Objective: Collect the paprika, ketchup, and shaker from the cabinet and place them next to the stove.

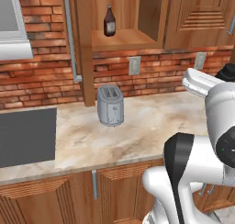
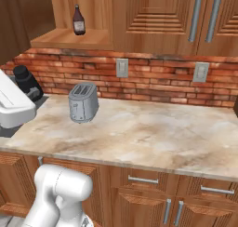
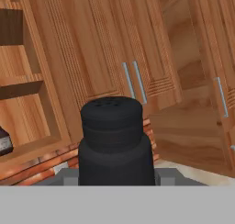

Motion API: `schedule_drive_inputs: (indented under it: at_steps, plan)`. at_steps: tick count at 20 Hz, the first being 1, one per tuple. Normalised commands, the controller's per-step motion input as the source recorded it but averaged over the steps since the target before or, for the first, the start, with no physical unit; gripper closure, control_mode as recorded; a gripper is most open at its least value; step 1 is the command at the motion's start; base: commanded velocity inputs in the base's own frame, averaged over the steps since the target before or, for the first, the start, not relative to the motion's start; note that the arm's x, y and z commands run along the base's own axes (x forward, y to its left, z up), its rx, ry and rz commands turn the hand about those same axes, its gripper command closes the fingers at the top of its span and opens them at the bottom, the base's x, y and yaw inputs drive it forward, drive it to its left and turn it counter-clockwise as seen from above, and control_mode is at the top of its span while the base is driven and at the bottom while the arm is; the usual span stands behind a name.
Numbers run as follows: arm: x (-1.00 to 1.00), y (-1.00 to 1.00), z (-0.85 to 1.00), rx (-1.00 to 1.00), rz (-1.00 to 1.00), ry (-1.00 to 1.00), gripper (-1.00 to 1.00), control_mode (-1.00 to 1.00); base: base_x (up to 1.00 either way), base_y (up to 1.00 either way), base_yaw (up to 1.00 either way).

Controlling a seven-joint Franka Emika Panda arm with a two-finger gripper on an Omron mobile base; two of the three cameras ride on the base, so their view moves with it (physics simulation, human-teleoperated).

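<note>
Carrying shaker (image 3: pixel 114 140) toward stove (image 1: pixel 25 136). Gripper (image 3: pixel 114 179) partly closed around shaker base, black body upright between fingertips. Keep upright, swing left low over marble counter (image 1: pixel 137 136). Set down on bare counter just beside cooktop edge, short of front lip. Toaster (image 1: pixel 110 105) mid-path; pass in front. Ketchup (image 1: pixel 109 21) waiting on cabinet shelf (image 1: pixel 124 37).
</note>
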Motion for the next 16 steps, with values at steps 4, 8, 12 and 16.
schedule_drive_inputs:
  at_steps: [4,8,12,16]
  plan:
    - [0.0,0.0,0.0,0.0,0.0,0.0,1.0,1.0,-0.77,0.0,-0.47]
    - [0.0,0.0,0.0,0.0,0.0,0.0,1.0,1.0,-0.63,0.0,-0.5]
    - [0.0,0.0,0.0,0.0,0.0,0.0,1.0,1.0,-0.45,0.0,-0.53]
    - [0.0,0.0,0.0,0.0,0.0,0.0,1.0,1.0,-0.31,0.07,-0.57]
